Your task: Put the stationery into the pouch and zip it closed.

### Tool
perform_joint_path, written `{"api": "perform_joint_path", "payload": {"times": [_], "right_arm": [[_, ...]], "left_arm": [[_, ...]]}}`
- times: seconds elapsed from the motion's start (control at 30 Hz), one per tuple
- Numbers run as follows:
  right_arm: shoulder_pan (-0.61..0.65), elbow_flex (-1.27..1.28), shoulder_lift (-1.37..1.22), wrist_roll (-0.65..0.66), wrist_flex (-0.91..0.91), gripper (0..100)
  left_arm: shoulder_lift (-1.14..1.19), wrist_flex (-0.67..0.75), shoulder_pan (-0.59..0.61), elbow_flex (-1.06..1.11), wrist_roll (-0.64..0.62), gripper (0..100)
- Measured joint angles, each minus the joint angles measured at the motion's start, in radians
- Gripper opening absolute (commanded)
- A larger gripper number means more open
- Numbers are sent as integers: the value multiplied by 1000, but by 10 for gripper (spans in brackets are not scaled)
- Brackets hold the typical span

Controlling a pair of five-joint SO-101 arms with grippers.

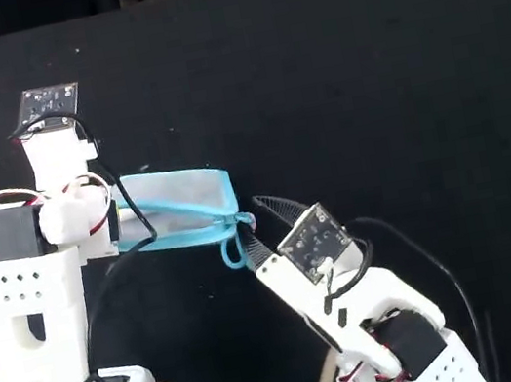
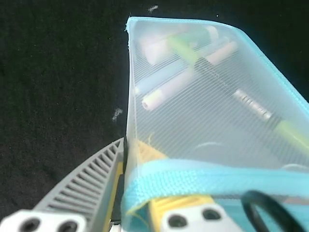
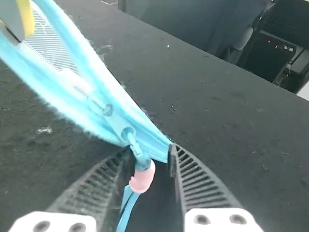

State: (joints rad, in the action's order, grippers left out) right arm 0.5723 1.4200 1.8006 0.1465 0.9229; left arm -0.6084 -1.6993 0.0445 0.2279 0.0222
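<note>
Pouch (image 1: 178,200) in left hand (image 2: 128,155), stationery (image 2: 193,72) inside

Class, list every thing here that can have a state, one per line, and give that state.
pouch: filled, one end gripped.
stationery: inside the pouch.
zip slider: at the pouch's end by the right gripper.
left gripper: shut on the pouch.
right gripper: open, around the zip pull.
</note>
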Motion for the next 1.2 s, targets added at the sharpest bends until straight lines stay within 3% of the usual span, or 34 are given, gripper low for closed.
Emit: {"api": "perform_joint_path", "payload": {"times": [0.13, 0.3, 1.2], "right_arm": [[0, 0, 0, 0, 0, 108], [0, 0, 0, 0, -9, 8], [-28, -92, 0, 49, 12, 11]], "left_arm": [[0, 0, 0, 0, 0, 30], [0, 0, 0, 0, 0, 30], [6, 8, 2, -34, -3, 31]]}}
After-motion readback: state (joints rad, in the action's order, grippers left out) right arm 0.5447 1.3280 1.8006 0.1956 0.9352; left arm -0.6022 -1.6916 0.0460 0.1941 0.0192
